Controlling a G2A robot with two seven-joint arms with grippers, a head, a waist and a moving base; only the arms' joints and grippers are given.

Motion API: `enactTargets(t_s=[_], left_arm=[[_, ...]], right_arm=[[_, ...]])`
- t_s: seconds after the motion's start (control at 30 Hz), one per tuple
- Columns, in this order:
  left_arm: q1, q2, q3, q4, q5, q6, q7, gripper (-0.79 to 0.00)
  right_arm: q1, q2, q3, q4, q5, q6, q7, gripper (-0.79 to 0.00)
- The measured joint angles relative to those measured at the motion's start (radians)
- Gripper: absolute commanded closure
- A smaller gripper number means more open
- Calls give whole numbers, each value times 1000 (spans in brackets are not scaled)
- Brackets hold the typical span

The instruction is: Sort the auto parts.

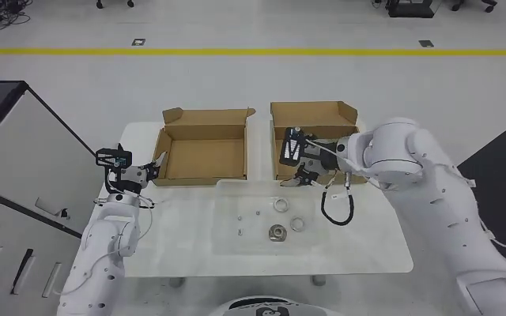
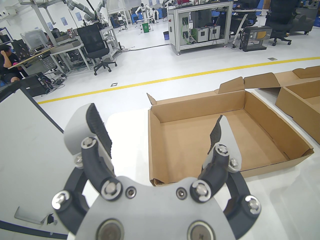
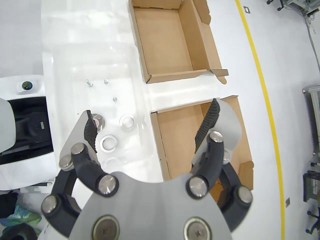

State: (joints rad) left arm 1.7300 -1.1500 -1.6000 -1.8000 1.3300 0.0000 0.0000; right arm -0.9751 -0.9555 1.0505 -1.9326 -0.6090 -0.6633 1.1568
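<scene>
Two open cardboard boxes stand at the back of the white table (image 1: pixel 356 245): the left box (image 1: pixel 202 154) and the right box (image 1: pixel 316 126), both empty. In front of them lie two metal rings (image 1: pixel 281 205) (image 1: pixel 297 224), a flanged round part (image 1: pixel 277 233) and small bolts (image 1: pixel 239 232). My right gripper (image 1: pixel 298 177) hangs open over the right box's front wall, holding nothing; its wrist view has the rings (image 3: pixel 127 121) (image 3: pixel 108 143), the flanged part (image 3: pixel 98 121) and bolts (image 3: pixel 88 83) below. My left gripper (image 1: pixel 154 168) is open and empty just outside the left box (image 2: pixel 225 131).
A grey cabinet panel (image 1: pixel 39 150) stands off the table's left end, close to the left arm. Bare table lies along the front edge and at the right end. A black cable loop (image 1: pixel 336 209) hangs under the right wrist.
</scene>
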Motion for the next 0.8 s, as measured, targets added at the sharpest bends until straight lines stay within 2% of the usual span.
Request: enactTargets(t_s=[0.47, 0.8], left_arm=[[0, 0, 0, 0, 0, 0, 0, -785], [0, 0, 0, 0, 0, 0, 0, -785]], right_arm=[[84, 36, -239, 89, 2, 3, 3, -785], [127, 38, -362, 126, -14, -17, -17, -785]])
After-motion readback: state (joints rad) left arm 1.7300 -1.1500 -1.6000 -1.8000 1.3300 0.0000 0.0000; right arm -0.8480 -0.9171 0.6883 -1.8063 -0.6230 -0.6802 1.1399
